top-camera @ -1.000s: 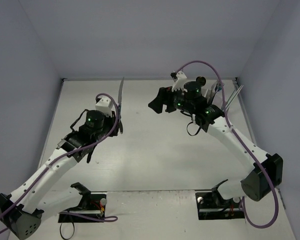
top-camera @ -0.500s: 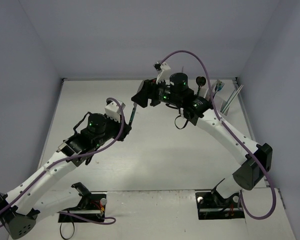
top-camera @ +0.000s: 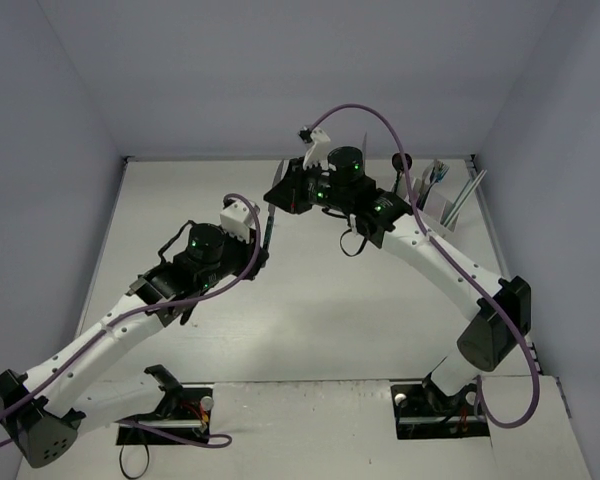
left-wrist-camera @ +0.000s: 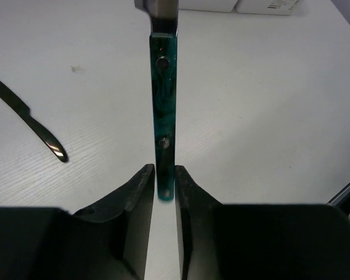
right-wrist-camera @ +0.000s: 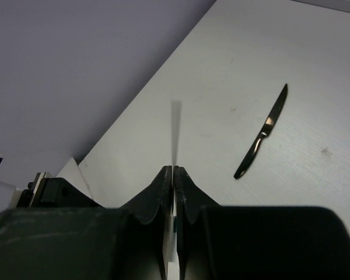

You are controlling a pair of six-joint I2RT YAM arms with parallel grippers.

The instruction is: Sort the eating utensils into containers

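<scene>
"Green-handled knife [left-wrist-camera: 163, 87] up in the air between both arms: a handover?"
"Looks so, left to right. The left gripper [left-wrist-camera: 163, 175] is letting go, so the right can carry it to the containers [top-camera: 435, 205], far right."
"And the grips?"
"Left fingers are opening around the handle's end. The right gripper [right-wrist-camera: 174, 170] is pinched tight on the blade."

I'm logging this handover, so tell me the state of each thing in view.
teal-handled knife: in the air, gripped by the blade.
left gripper: opening around the knife's handle.
right gripper: shut on its blade.
black knife: lying flat on the table, untouched.
containers: far right, utensils standing in them.
</scene>
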